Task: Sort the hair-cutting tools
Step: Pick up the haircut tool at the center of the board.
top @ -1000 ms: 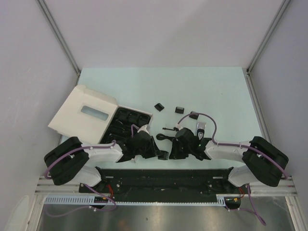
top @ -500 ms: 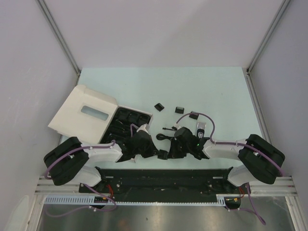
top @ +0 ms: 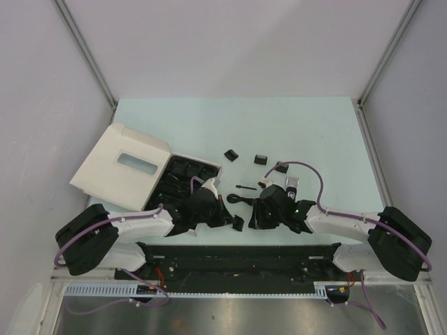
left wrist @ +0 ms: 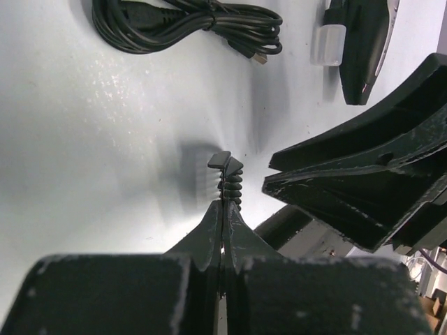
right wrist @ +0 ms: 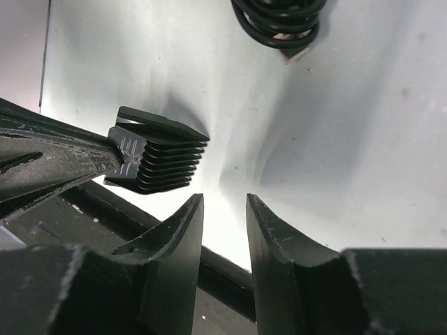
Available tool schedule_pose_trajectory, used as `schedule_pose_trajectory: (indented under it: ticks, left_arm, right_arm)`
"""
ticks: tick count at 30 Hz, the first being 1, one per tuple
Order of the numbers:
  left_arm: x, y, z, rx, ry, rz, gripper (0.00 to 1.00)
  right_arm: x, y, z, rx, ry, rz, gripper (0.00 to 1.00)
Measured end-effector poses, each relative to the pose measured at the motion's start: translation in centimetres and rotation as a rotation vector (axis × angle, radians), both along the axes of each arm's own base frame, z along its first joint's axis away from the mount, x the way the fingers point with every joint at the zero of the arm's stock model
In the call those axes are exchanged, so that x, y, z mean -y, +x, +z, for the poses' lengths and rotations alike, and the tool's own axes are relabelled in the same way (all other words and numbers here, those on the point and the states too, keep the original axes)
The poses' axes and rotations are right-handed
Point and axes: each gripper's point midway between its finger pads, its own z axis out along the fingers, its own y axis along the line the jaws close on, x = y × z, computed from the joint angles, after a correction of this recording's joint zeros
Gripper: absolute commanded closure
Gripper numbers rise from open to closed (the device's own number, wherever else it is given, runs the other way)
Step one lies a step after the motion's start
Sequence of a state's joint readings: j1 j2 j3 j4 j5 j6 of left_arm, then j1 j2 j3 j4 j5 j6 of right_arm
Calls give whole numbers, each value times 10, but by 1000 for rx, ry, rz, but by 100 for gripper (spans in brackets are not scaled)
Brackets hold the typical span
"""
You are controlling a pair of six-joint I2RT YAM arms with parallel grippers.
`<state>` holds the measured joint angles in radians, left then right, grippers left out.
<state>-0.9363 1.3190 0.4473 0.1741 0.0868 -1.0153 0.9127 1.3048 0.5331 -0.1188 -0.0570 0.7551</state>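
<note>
Small comb guard (left wrist: 229,183) tight in the left hand (left wrist: 223,209), right hand (right wrist: 223,209) ajar alongside

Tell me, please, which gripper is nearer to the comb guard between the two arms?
Left. The left gripper is shut on the comb guard, pinching one edge of it. The right gripper is open just beside the guard, with nothing between its fingers.

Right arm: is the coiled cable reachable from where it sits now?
Probably yes. The right gripper has its jaws open and empty, and the coiled cable lies straight ahead with nothing between. The comb guard pinched by the left gripper sits off to the side of that path.
</note>
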Motion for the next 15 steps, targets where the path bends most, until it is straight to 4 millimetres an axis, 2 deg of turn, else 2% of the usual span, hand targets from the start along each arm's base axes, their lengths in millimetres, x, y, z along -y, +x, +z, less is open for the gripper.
schedule_pose_trajectory:
  ticks: [7, 10, 12, 15]
  left_arm:
    - [-4, 1, 7, 42, 12, -28, 100]
    - [-12, 6, 14, 61, 11, -38, 100]
    - [-18, 14, 24, 83, -8, -32, 100]
    - [-29, 28, 48, 145, -60, -17, 100]
  right_arm:
    - [16, 7, 23, 58, 9, -47, 58]
    - [21, 10, 35, 87, 24, -70, 58]
    - [25, 12, 40, 101, 30, -83, 57]
    - [31, 13, 45, 111, 29, -97, 57]
